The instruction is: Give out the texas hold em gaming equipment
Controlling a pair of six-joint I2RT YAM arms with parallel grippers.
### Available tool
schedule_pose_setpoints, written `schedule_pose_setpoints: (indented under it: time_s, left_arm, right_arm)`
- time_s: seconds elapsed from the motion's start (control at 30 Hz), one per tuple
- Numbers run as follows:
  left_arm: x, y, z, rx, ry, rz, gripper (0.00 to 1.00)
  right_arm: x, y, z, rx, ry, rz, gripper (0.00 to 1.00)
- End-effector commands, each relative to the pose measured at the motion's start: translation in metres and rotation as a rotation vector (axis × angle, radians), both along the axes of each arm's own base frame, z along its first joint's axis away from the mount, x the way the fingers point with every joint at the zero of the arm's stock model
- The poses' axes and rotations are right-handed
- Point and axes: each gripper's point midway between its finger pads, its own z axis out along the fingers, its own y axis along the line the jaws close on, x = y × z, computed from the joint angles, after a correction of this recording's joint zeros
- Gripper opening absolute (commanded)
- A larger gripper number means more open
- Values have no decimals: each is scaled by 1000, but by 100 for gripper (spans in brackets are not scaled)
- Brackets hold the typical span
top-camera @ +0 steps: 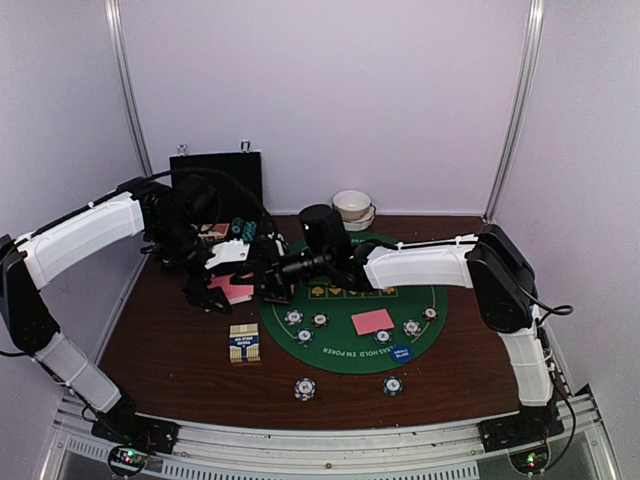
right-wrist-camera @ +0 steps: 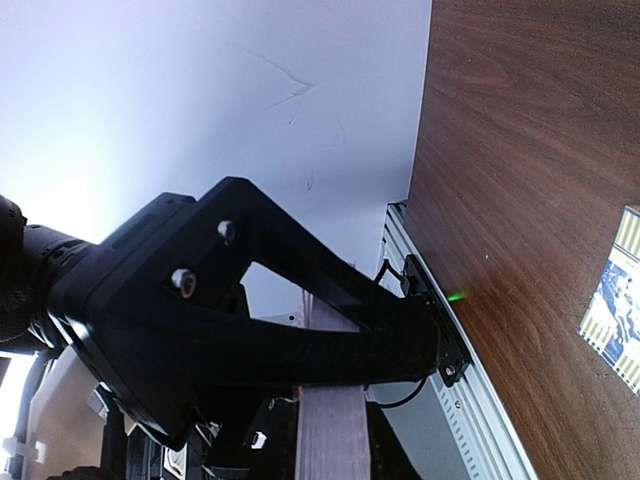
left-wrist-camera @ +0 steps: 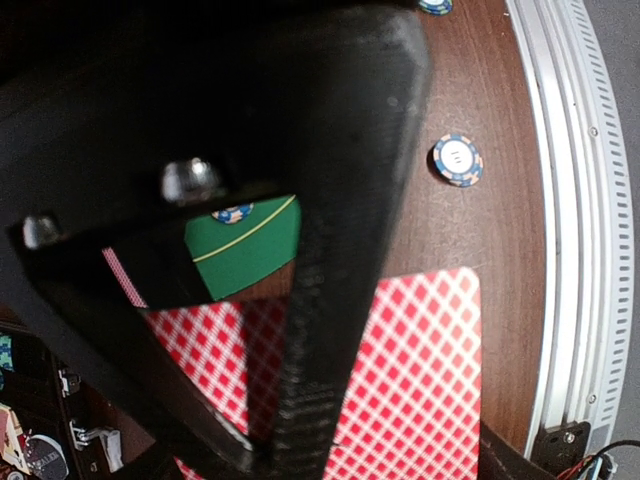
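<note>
Two chips (top-camera: 305, 388) on table (top-camera: 170, 350), six on mat (top-camera: 345, 352)

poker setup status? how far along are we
Done: six chips, one card on the mat and a blue button lie on the green mat. In hand: the left pincer is over overlapping pink cards; the right pincer looks closed on a stack of cards. Left: two stray chips sit off the mat near the front edge; those cards are undealt.

Card (left-wrist-camera: 420, 380): red-pink, white diamond lattice
Chip (left-wrist-camera: 457, 160): blue-and-white striped rim
Mat (top-camera: 335, 337): green, yellow line
Table (top-camera: 170, 340): dark brown woodgrain
</note>
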Motion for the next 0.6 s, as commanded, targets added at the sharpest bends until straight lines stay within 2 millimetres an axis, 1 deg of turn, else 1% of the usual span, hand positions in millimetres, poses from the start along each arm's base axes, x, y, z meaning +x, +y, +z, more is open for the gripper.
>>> schedule_pose_setpoints:
  time_s: [0.0, 0.1, 0.17, 0.33, 0.57]
  left_arm:
    - [7, -14, 28, -107, -91, -7, 81]
    - [2, -14, 32, -128, -76, 1, 94]
    - [-1, -14, 34, -139, -68, 7, 97]
    - [-1, -15, 37, -168, -45, 46, 98]
    - [-7, -11, 26, -157, -16, 39, 98]
  right_arm:
    - [-4, 3, 15, 66, -36, 21, 0]
    - [-3, -1, 19, 97, -34, 13, 0]
    - [-1, -5, 23, 128, -22, 3, 0]
    - [-2, -9, 28, 176, -15, 2, 0]
    - [-4, -13, 30, 179, -19, -1, 0]
